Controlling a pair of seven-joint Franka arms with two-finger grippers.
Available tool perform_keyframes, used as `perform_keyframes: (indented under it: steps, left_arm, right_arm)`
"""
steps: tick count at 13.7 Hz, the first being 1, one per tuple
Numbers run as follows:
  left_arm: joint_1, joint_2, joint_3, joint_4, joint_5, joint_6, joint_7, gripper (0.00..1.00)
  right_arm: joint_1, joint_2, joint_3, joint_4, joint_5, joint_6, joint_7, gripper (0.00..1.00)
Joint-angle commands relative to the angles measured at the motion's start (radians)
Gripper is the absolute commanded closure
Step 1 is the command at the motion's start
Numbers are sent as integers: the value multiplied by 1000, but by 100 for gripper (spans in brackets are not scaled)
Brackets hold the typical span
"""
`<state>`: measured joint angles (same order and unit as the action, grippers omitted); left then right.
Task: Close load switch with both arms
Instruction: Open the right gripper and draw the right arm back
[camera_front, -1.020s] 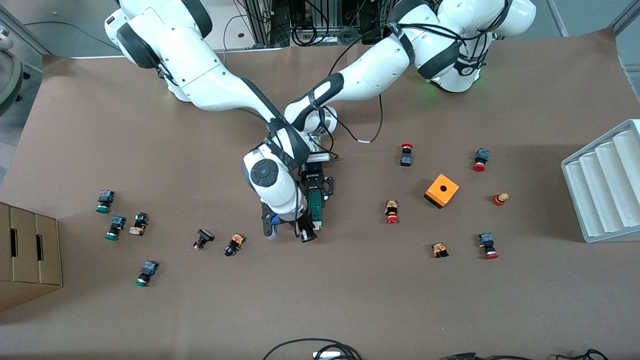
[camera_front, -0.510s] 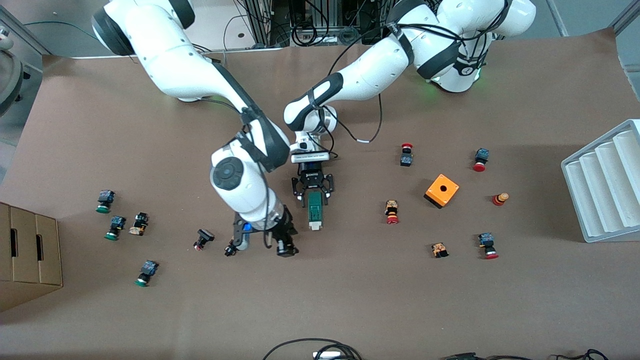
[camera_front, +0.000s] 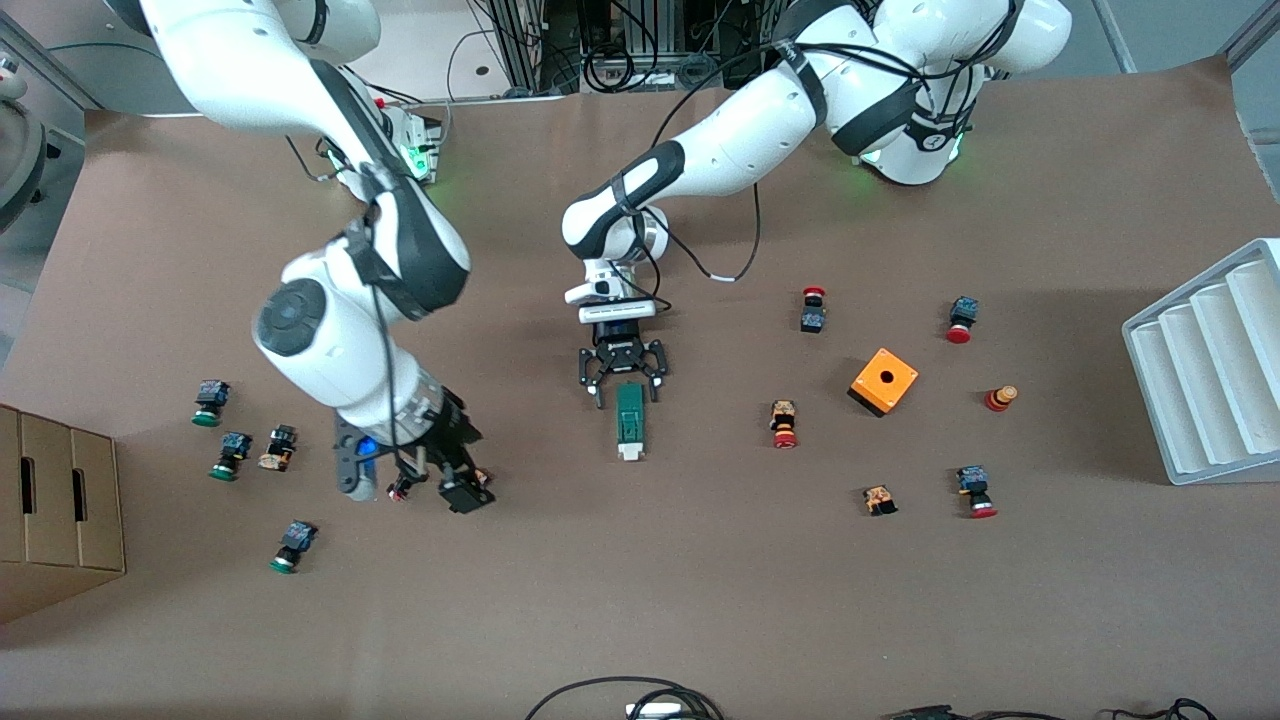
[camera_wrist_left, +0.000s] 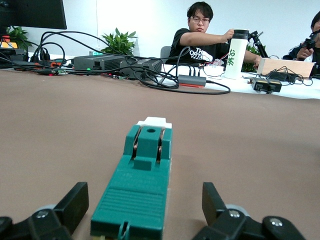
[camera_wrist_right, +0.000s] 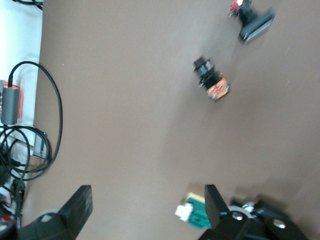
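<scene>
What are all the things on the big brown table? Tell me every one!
load switch: one, narrow dark-green block with a white end, mid-table
orange cube box with a hole: one, on the left arm's side
red-capped push-buttons: four, around the orange box
red-and-yellow knob: one, beside the orange box
green-capped push-buttons: three, on the right arm's side
small dark parts with orange or red: four, scattered
white grooved tray: one, at the table edge on the left arm's side
cardboard box: one, brown, at the table edge on the right arm's side
left gripper: black, jaws open, flanking one end of the load switch without touching
right gripper: black, jaws open, over two small dark parts
</scene>
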<state>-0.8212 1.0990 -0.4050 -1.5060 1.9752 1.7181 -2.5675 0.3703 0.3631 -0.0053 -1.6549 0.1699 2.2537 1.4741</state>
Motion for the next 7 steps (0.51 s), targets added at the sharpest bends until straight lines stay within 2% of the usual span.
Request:
perform_keyframes:
  steps: [1, 3, 5, 7]
  left_arm:
    - [-13, -53, 8, -3, -57, 15, 21, 0]
    - [-24, -91, 8, -3, -129, 23, 84, 0]
    - [-26, -123, 8, -3, -163, 46, 122, 0]
    - [-29, -157, 6, -3, -217, 49, 196, 0]
  right_arm:
    - [-97, -137, 51, -89, 22, -115, -188, 0]
    - [-154, -211, 57, -126, 28, -166, -302, 0]
    - [-200, -289, 56, -183, 77, -195, -472, 0]
    - [-249, -338, 53, -183, 79, -273, -607, 0]
